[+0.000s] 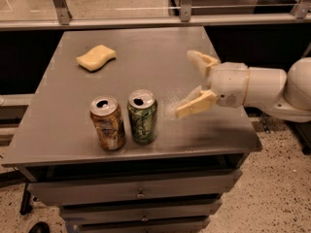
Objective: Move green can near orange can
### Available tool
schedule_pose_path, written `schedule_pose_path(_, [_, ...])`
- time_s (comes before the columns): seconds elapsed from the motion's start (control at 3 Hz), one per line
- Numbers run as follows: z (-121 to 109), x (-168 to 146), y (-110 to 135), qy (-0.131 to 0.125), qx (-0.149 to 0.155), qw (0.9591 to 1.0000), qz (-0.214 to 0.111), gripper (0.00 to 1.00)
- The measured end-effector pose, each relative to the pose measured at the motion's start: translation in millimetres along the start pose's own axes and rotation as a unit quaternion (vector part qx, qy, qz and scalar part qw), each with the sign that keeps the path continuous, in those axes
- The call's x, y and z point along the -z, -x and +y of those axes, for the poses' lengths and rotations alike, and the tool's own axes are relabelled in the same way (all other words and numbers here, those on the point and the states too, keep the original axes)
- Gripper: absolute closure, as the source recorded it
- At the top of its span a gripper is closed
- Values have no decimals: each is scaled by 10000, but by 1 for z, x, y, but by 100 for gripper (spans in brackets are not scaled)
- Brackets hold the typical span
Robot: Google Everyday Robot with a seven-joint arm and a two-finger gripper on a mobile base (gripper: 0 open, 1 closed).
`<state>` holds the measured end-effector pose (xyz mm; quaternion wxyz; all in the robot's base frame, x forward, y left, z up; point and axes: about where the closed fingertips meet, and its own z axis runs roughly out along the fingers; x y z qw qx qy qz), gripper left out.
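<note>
while the hand (185,85) hovers spread, the green can (142,118) seems apart.

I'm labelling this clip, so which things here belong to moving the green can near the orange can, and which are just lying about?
Part of the job:
green can, upright, close beside the orange can
gripper, open, right of the green can, not touching it

Just lying about:
sponge, far left on the table
</note>
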<state>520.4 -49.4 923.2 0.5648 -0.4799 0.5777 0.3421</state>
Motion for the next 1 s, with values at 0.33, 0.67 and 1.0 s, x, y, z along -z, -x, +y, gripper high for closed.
schedule_pose_path(0.33, [-67, 45, 21, -649, 472, 9967, 90, 0])
schedule_pose_path(0.67, [-89, 66, 44, -928, 673, 9934, 3, 0])
schedule_pose_path(1.0, [-87, 64, 44, -904, 664, 9937, 2, 0])
